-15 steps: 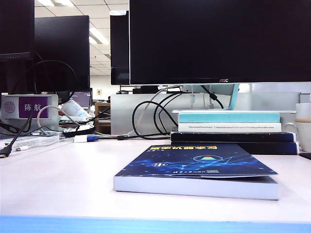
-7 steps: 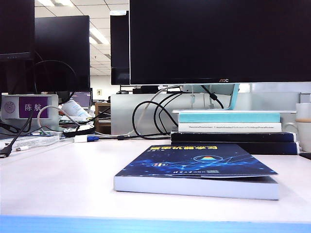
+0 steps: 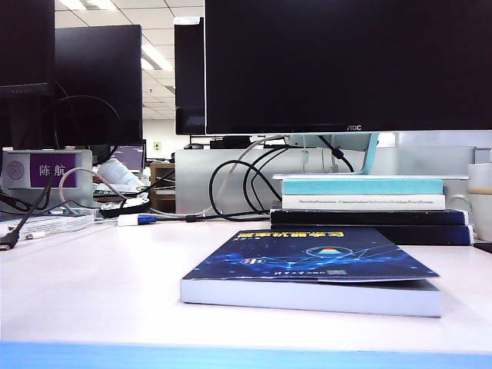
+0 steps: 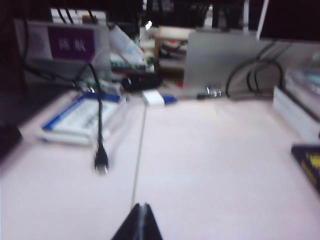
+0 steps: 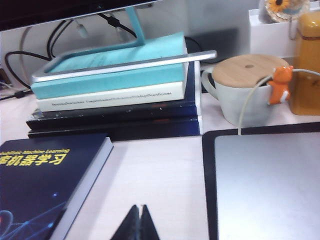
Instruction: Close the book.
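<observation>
Worktop (image 3: pixel 92 284): lying pale under office monitors.
Book (image 3: pixel 315 269): lying shut, cover up.
Right gripper (image 5: pixel 140 220): fingers clenched, hovering just beside book.
Left gripper (image 4: pixel 141 222): fingers clenched, hovering farther from book.

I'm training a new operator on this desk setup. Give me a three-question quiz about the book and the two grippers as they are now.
1. True or false: the book lies shut, blue cover up.
2. The left gripper and right gripper are: A) both shut, holding nothing; B) both open; C) one clamped on the book.
3. Fill in: in the right wrist view, the wooden lid sits on a ____ beside the stack of books.

Key: 1 true. 2 A; in the exterior view neither gripper shows. 3 mug.
</observation>
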`<state>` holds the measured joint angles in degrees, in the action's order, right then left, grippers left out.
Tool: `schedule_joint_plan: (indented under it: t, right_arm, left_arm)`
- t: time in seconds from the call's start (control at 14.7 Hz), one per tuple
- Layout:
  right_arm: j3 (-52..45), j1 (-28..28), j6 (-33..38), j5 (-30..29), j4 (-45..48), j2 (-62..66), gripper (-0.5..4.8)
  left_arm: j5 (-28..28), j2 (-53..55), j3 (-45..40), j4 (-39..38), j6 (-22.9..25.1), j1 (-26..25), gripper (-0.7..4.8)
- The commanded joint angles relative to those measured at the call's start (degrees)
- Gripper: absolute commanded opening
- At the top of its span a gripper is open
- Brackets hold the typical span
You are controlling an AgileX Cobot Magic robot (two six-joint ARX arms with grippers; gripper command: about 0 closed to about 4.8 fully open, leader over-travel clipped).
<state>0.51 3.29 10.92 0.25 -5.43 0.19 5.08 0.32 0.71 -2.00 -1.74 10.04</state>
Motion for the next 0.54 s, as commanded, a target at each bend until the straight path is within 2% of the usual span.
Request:
schedule_joint_plan:
  t: [0.07, 0.2, 0.54]
  right_arm:
    - [0.0, 0.0, 0.0, 0.0, 0.9, 0.0, 0.0]
    - [0.0, 0.0, 0.0, 0.0, 0.9, -0.1, 0.0]
    - [0.0, 0.0, 0.0, 0.0, 0.9, -0.1, 0.0]
  left_arm:
    - [0.1, -0.3, -0.1, -5.3, 0.2, -0.1, -0.04]
    - [0.1, -0.3, -0.1, -8.0, 0.2, -0.1, -0.04]
    - [0.1, -0.3, -0.1, -8.0, 0.2, -0.1, -0.04]
